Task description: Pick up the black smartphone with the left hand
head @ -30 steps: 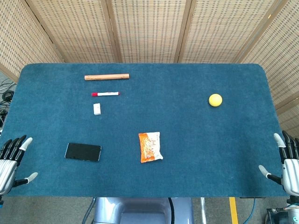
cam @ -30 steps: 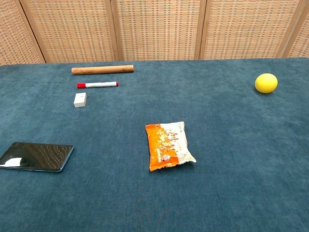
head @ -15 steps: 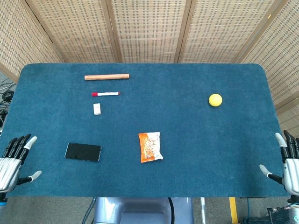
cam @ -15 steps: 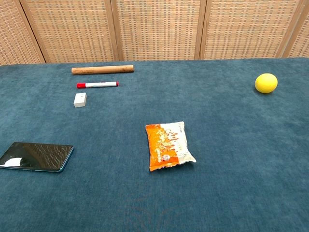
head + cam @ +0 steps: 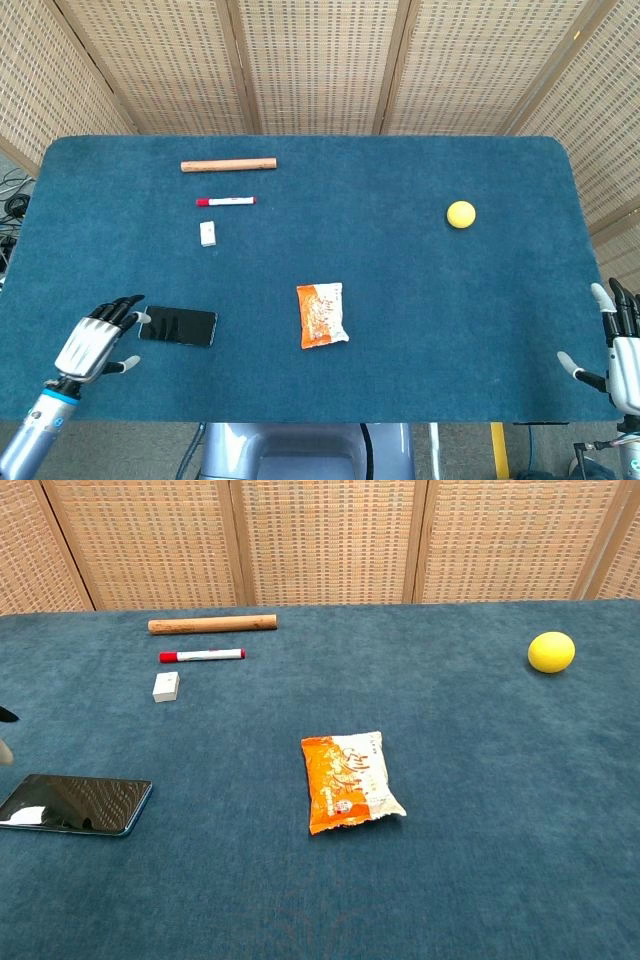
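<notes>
- The phone (image 5: pixel 178 326) lies flat on the table (image 5: pixel 400 300), at 9 o'clock from the snack bag (image 5: pixel 322 314); the chest view cuts off its left end.
- The left hand (image 5: pixel 98 343) is just beside the phone's left end, fingers spread and holding nothing; whether the fingertips touch the phone cannot be told. The chest view shows only two tips at its left edge.
- The right hand (image 5: pixel 620 345) sits at the table's right edge, partly cut off, fingers apart and empty.
- At 12 o'clock from the phone: eraser (image 5: pixel 207 233), marker (image 5: pixel 226 201), rod (image 5: pixel 228 164).
- The ball (image 5: pixel 461 214) is at 2 o'clock from the bag.
</notes>
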Robot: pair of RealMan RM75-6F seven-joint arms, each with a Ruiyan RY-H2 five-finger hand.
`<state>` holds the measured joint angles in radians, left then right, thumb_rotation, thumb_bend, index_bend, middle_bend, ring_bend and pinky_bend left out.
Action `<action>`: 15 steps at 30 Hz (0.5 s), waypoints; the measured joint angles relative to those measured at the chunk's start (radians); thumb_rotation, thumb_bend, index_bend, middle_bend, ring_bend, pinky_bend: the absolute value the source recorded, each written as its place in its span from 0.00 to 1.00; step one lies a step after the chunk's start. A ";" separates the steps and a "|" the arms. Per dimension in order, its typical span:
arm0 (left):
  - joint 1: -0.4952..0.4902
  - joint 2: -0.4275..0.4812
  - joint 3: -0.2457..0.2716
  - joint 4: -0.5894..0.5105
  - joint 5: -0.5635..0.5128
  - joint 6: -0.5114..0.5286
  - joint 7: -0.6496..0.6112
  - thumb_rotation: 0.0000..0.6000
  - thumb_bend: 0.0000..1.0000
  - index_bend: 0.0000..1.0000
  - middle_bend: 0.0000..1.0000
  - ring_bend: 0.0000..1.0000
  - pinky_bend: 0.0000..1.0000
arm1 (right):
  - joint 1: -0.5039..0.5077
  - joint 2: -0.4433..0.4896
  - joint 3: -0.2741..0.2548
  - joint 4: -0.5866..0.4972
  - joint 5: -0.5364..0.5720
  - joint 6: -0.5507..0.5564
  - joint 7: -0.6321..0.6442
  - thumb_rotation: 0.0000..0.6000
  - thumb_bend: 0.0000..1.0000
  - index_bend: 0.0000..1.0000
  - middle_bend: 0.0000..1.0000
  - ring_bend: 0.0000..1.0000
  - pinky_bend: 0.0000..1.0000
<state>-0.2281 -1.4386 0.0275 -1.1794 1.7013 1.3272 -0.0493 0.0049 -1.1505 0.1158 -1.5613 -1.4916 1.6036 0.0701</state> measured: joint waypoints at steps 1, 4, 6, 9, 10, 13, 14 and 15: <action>-0.006 -0.013 0.001 0.015 -0.001 -0.011 0.004 1.00 0.12 0.37 0.17 0.19 0.27 | 0.001 0.000 0.001 0.001 0.002 -0.002 0.001 1.00 0.00 0.00 0.00 0.00 0.00; -0.025 -0.055 0.005 0.051 -0.009 -0.041 0.010 1.00 0.16 0.37 0.17 0.19 0.27 | 0.002 0.001 0.001 0.002 0.005 -0.008 0.004 1.00 0.00 0.00 0.00 0.00 0.00; -0.038 -0.073 0.008 0.059 -0.013 -0.061 0.011 1.00 0.18 0.37 0.17 0.19 0.27 | 0.003 0.001 0.000 0.003 0.005 -0.011 0.005 1.00 0.00 0.00 0.00 0.00 0.00; -0.055 -0.081 0.012 0.055 -0.022 -0.086 0.015 1.00 0.19 0.37 0.17 0.19 0.27 | 0.004 0.001 0.001 0.004 0.008 -0.013 0.008 1.00 0.00 0.00 0.00 0.00 0.00; -0.058 -0.083 0.012 0.052 -0.025 -0.090 0.020 1.00 0.20 0.37 0.17 0.19 0.27 | 0.004 0.001 0.001 0.005 0.009 -0.013 0.009 1.00 0.00 0.00 0.00 0.00 0.00; -0.066 -0.085 0.015 0.038 -0.033 -0.104 0.039 1.00 0.22 0.35 0.10 0.11 0.26 | 0.004 0.002 0.002 0.005 0.012 -0.016 0.013 1.00 0.00 0.00 0.00 0.00 0.00; -0.069 -0.083 0.016 0.032 -0.037 -0.113 0.042 1.00 0.23 0.33 0.06 0.07 0.25 | 0.004 0.003 0.002 0.006 0.013 -0.017 0.015 1.00 0.00 0.00 0.00 0.00 0.00; -0.073 -0.079 0.017 0.019 -0.043 -0.127 0.045 1.00 0.24 0.31 0.03 0.05 0.24 | 0.004 0.003 0.002 0.006 0.013 -0.018 0.016 1.00 0.00 0.00 0.00 0.00 0.00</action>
<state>-0.3015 -1.5175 0.0445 -1.1605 1.6587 1.2001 -0.0040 0.0093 -1.1476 0.1179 -1.5553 -1.4784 1.5860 0.0858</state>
